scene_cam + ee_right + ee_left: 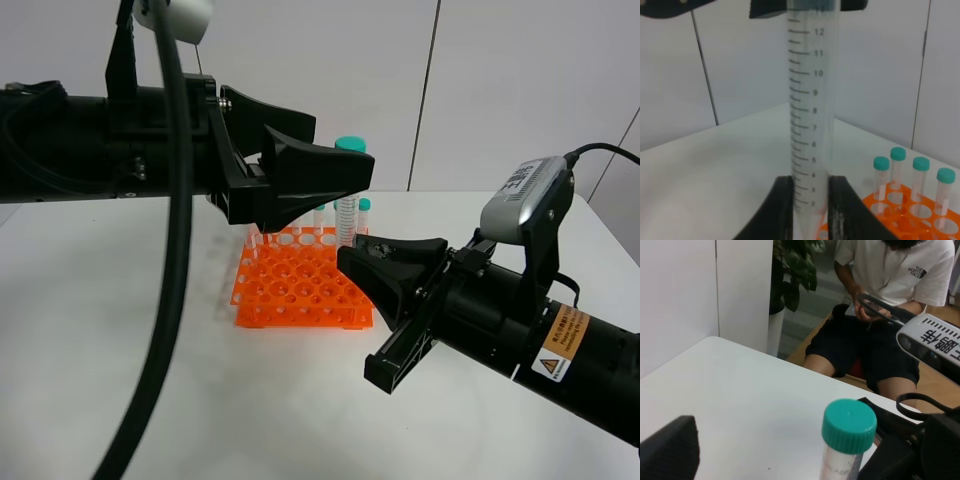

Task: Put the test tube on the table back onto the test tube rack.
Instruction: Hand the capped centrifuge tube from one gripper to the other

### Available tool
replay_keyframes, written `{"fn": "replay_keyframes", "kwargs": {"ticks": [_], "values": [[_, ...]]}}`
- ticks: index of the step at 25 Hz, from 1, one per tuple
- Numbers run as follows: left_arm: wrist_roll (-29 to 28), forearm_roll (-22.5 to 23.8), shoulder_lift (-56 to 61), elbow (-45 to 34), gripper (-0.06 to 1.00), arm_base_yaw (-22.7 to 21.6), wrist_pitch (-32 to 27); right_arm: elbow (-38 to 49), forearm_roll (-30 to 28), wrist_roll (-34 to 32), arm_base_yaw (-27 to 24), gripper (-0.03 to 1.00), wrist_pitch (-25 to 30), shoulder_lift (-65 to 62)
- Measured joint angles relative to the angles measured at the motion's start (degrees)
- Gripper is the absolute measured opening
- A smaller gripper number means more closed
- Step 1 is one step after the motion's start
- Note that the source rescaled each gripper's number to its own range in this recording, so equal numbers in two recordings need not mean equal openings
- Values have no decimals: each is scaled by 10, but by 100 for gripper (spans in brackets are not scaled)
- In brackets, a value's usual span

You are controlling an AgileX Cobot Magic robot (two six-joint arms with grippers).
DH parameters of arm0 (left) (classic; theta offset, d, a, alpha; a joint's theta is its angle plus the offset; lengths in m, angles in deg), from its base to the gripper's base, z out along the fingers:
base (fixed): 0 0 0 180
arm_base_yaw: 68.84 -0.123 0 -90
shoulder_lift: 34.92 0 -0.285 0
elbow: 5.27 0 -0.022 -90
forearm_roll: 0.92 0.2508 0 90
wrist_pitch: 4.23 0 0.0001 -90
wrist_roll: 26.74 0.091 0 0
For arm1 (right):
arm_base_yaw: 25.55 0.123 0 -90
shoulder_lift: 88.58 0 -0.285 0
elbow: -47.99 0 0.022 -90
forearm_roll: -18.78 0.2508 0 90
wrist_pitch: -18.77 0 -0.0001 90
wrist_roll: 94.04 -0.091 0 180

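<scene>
The test tube [347,215] stands upright in the air above the back right of the orange test tube rack [300,285]. It is clear and graduated, with a teal cap [350,145]. My right gripper [350,258] is shut on its lower end. In the right wrist view the test tube [810,115] rises between the two black fingers [782,212]. My left gripper [330,175] is open at the height of the cap. In the left wrist view the cap [849,425] lies between its spread fingers [670,450], not touching them.
Several capped tubes [897,170] stand in the back row of the rack [920,215]. White table [120,330] surrounds the rack. Beyond the table's far edge [790,362], in the left wrist view, sits a person [880,315], with a plant [790,270] beside them.
</scene>
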Motion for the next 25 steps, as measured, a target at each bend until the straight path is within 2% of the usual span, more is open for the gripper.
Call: {"fn": "replay_keyframes", "kwargs": {"ticks": [19,25], "values": [[7,0,-1,21,95,0,-2,0,0,-4,0,1,0,0],[7,0,-38,33,95,0,-38,0,0,-5,0,1,0,0]]}}
